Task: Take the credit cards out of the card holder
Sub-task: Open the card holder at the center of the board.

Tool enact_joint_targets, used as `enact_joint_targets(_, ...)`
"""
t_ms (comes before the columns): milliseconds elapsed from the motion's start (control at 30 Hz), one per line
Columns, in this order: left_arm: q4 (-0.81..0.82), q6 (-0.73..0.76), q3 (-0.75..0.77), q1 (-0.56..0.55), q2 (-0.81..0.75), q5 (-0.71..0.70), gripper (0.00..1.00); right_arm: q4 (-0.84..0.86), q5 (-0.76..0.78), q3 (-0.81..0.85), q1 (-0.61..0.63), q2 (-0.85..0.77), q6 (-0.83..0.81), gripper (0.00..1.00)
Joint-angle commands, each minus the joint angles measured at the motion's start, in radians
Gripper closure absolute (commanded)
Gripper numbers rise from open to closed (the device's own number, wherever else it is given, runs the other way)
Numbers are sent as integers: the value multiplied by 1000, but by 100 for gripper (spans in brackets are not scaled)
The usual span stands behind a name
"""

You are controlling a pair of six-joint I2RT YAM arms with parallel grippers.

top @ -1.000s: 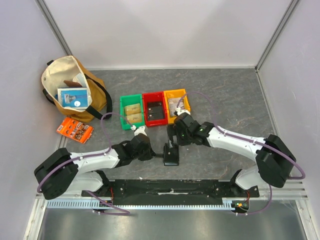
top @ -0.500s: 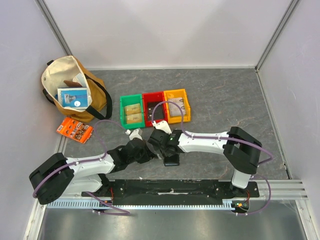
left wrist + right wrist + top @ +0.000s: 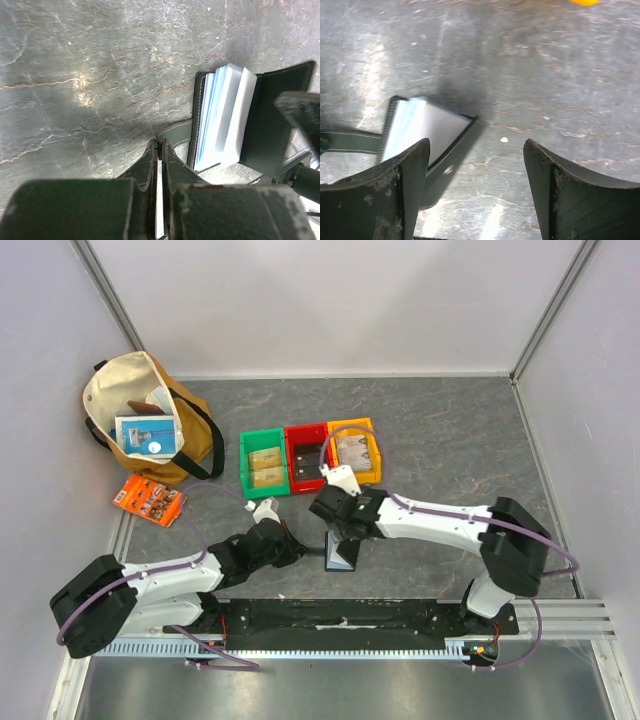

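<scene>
The card holder (image 3: 340, 554) lies open on the worktop (image 3: 450, 440), at 6 o'clock from the red bin (image 3: 306, 429). At its 9 o'clock, the left hand (image 3: 160, 146) is clamped on its strap (image 3: 175, 134). The right hand (image 3: 476, 144) hovers above, fingers apart.

No legible lettering anywhere, neither on the card holder (image 3: 338, 558) nor the orange packet (image 3: 149, 500).

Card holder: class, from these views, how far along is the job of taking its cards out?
Done: the card holder lies open on the table. In hand: the left gripper is shut on its strap, while the right gripper hangs open just above it. Left: the whole extraction; pale layers show inside and no card is seen beside it.
</scene>
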Motion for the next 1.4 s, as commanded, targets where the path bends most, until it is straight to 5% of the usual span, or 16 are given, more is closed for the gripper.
enact_joint_targets(0,-40,-31,-21,0,-41,-80,98,-55,54,-61,-68,-107,-22,21)
enact_joint_targets(233,-56,-42,-30,2,-64,-99,98,7,-46,-213,-145,-138,-33,41)
enact_joint_targets(433,-56,-37,-33,5,-76,-100,98,90,-111,-311,-206,-135,-31,44)
enact_joint_targets(733,-53,-37,-38,31,-99,-94,98,147,-111,-230,-218,-51,-96,48)
enact_joint_targets(1100,-73,-5,-18,28,-145,-80,98,40,-66,28,-131,-180,-113,7)
enact_joint_targets(1367,-83,-5,-13,28,-161,-80,98,70,-70,138,51,-109,-111,15)
